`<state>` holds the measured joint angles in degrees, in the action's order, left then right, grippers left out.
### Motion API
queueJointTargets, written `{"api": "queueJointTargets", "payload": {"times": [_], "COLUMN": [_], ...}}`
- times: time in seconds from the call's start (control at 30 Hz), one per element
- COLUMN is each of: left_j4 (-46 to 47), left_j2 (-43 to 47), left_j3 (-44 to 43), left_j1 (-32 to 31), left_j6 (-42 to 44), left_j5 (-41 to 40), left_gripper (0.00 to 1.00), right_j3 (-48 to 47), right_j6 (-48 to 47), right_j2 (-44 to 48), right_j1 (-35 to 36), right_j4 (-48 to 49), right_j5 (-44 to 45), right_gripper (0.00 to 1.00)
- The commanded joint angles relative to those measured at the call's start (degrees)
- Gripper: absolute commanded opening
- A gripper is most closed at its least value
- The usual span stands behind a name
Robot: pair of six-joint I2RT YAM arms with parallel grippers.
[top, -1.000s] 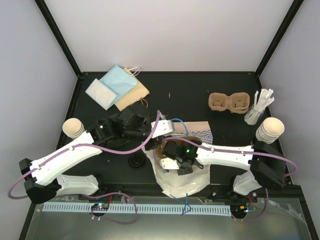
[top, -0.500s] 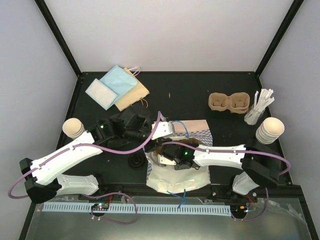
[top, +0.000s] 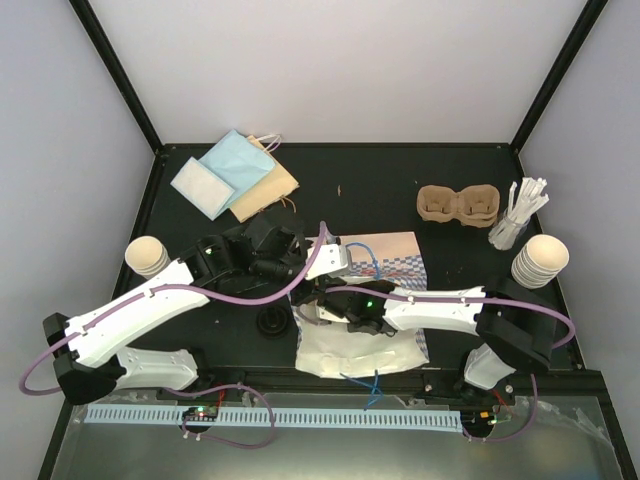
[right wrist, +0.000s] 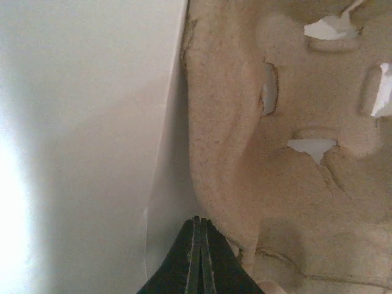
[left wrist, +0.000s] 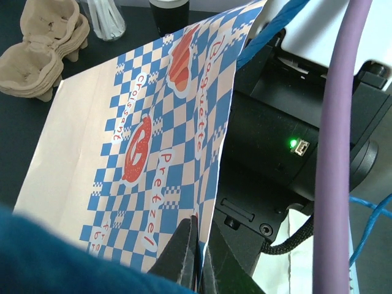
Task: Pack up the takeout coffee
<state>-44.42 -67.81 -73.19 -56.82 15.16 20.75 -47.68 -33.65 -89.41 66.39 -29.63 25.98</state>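
My left gripper (left wrist: 197, 236) is shut on the rim of the blue-checked paper bag (left wrist: 141, 135), holding its mouth up near the table's middle (top: 385, 262). My right gripper (right wrist: 199, 222) is deep inside that bag and hidden in the top view. It is shut with nothing between its fingers, its tips beside a brown pulp cup tray (right wrist: 275, 153) that lies against the bag's white inner wall (right wrist: 79, 122). Stacks of tan paper cups stand at the left (top: 148, 256) and at the right (top: 540, 260). A black lid (top: 270, 322) lies under the left arm.
A stack of pulp trays (top: 458, 205) sits at the back right beside a holder of white stir sticks (top: 515, 215). Flat blue and tan bags (top: 235, 175) lie at the back left. Purple cables cross over the bag.
The right arm has pushed further left and deeper into the bag. The bag has flattened, pulled away from the near edge, and shows more of its checked side. The left gripper keeps its hold.
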Motion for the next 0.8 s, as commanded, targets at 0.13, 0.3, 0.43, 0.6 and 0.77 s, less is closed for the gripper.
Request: {"api": "queueJointTargets", "payload": {"times": [0.13,0.3,0.43,0.6,0.77], "left_j4": [-2.6,-2.9,-3.0,-3.7,-4.5], "left_j2": [-2.1,-2.6,-2.9,-3.1,-3.4], "left_j3": [-3.6,-4.5,-5.0,-5.2,-6.0], "left_j1": [-0.4,-0.4,-0.4,-0.4,-0.4], "left_j6": [-1.9,-2.7,-3.2,-3.5,-4.0], "left_j5": [3.3,1.6,1.3,2.1,2.9], "left_gripper": [0.02,0.02,0.02,0.02,0.01], "right_j3": [-0.6,0.7,0.2,-0.3,-0.5], "right_j6": [-1.0,-2.9,-2.4,-0.5,-0.1], "right_j2": [2.4,4.3,3.6,3.7,3.4], "right_j1": [-0.9,-0.9,-0.9,-0.9,-0.9], "right_j4": [8.4,9.1,8.2,8.8,8.3], "right_j5": [7.0,6.8,6.4,8.0,7.4], "right_gripper": [0.01,0.01,0.01,0.01,0.01]}}
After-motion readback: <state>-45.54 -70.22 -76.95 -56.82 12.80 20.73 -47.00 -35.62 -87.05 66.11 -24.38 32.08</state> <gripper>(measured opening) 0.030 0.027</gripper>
